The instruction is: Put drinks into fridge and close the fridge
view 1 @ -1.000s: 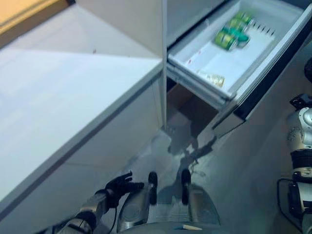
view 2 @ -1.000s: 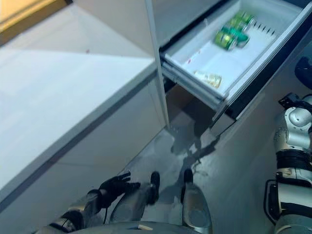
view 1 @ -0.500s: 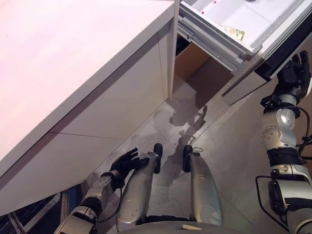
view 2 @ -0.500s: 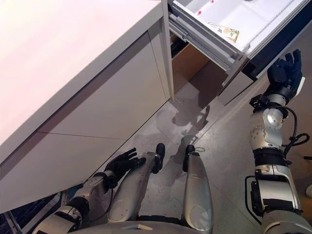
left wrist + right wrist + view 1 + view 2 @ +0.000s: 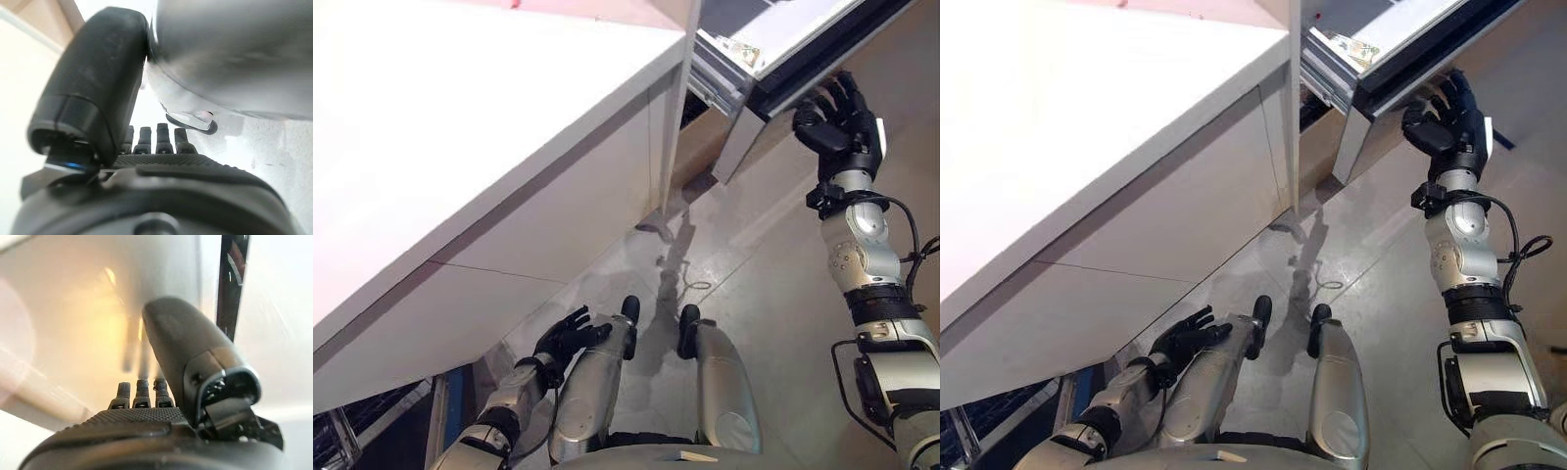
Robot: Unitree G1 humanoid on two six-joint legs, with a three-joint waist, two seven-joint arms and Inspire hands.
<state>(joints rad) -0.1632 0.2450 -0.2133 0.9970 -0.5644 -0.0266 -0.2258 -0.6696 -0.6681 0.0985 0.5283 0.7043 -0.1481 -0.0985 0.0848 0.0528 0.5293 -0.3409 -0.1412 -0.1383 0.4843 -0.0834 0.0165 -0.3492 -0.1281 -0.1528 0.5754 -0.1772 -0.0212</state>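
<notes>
The fridge's pull-out drawer (image 5: 781, 27) stands out at the upper right, white inside with a dark front edge (image 5: 1449, 44). Only a small pale packet (image 5: 1351, 49) shows in it; no drink cans are in view. My right hand (image 5: 842, 122) is raised at the outer face of the drawer's front, open, its fingers (image 5: 139, 394) straight on a pale panel beside a dark strip (image 5: 232, 284). My left hand (image 5: 566, 338) hangs low on the left, open and holding nothing, with its fingers (image 5: 151, 139) spread.
A long white counter (image 5: 460, 147) with flat cabinet fronts (image 5: 568, 211) fills the left side up to the fridge. A grey lower panel (image 5: 742, 142) hangs under the drawer. Pale tiled floor (image 5: 773, 284) lies between the counter and my right arm.
The whole view has swung, so the drawer's cans have left the picture. My right hand has come down from beside the drawer to its front edge. The left hand stays low.
</notes>
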